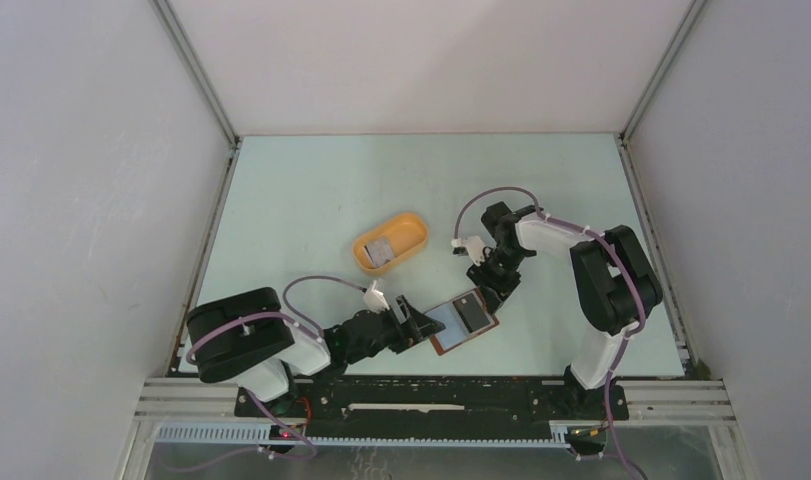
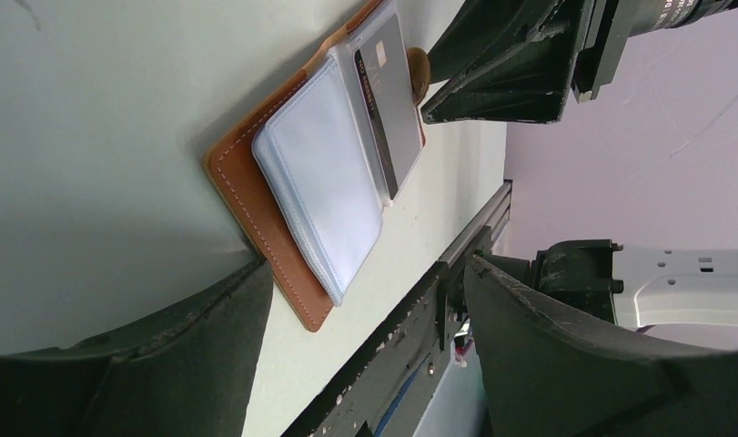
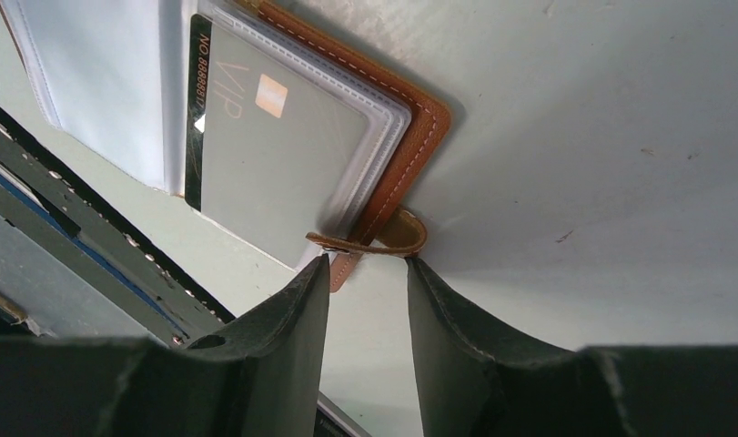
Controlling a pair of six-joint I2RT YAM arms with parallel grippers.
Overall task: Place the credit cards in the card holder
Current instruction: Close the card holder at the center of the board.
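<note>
The card holder point(image 1: 449, 333) lies open near the table's front, brown with clear sleeves. A grey credit card point(image 1: 471, 312) marked VIP sits in a sleeve on its right half; it also shows in the right wrist view point(image 3: 274, 155) and the left wrist view point(image 2: 388, 100). Another credit card point(image 1: 381, 250) lies in the orange-yellow tray point(image 1: 413, 232). My left gripper point(image 1: 416, 322) is open wide at the holder's left edge, with the holder's brown corner point(image 2: 297, 296) between its fingers. My right gripper point(image 1: 491, 292) is open at the holder's far right corner, its tips point(image 3: 367, 262) at the brown strap loop point(image 3: 388, 238).
The orange-yellow oval tray stands behind the holder, left of the right arm. The black metal rail point(image 2: 410, 337) of the table's front edge runs close to the holder. White walls enclose the table on three sides.
</note>
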